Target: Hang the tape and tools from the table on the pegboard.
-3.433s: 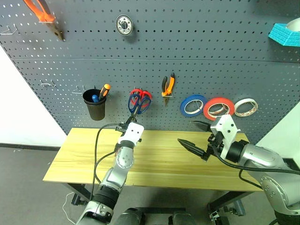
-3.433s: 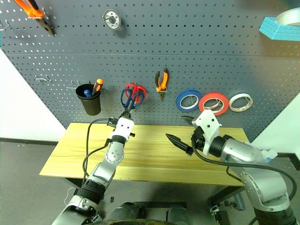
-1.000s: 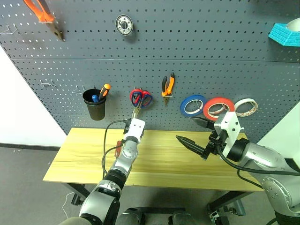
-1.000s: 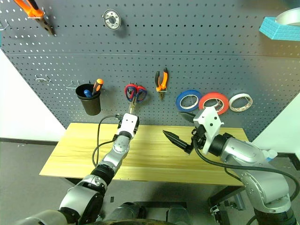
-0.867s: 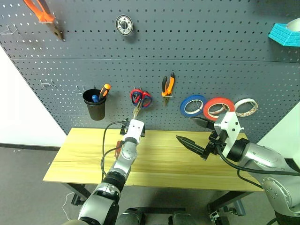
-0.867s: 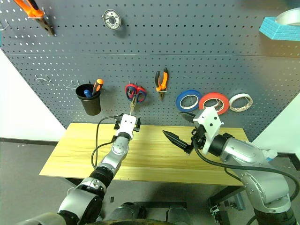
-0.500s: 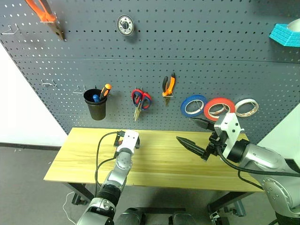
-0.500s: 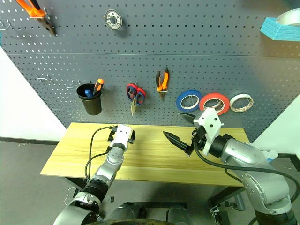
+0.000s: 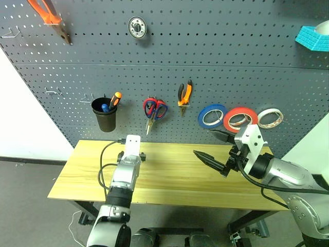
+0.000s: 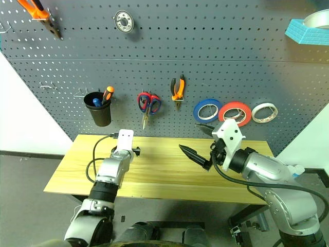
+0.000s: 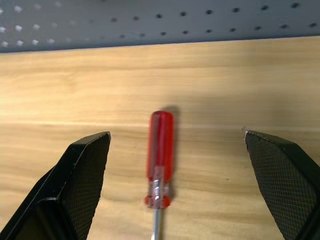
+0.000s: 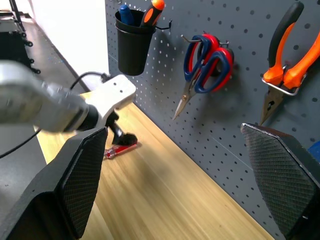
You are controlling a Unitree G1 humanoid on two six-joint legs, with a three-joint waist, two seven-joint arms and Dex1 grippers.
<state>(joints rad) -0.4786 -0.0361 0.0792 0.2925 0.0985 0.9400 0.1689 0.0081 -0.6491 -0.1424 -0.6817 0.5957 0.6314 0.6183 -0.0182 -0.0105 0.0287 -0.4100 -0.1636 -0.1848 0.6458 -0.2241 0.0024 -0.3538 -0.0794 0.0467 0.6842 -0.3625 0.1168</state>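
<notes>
My left gripper (image 11: 175,136) is open and tilted down over the table (image 9: 175,180) near its back left. The red-handled screwdriver (image 11: 160,145) lies flat on the wood between its fingers, untouched. On the pegboard (image 9: 231,67) hang scissors (image 9: 154,109) with red and dark blue loops, the small orange-and-black pliers (image 9: 184,93) and the big red tape (image 9: 239,119). My right gripper (image 9: 202,142) is open and empty, held above the table's right half in front of the tapes.
A blue roll (image 9: 212,115) and a white roll (image 9: 269,118) flank the red tape. A black cup (image 9: 104,114) holding tools hangs at the left. Large orange pliers (image 9: 49,18) and a round metal part (image 9: 136,27) hang higher up.
My left gripper has come away from the hanging scissors, sunk to the left and tipped down over the screwdriver. The scissors stay on their hook. The right arm has not moved.
</notes>
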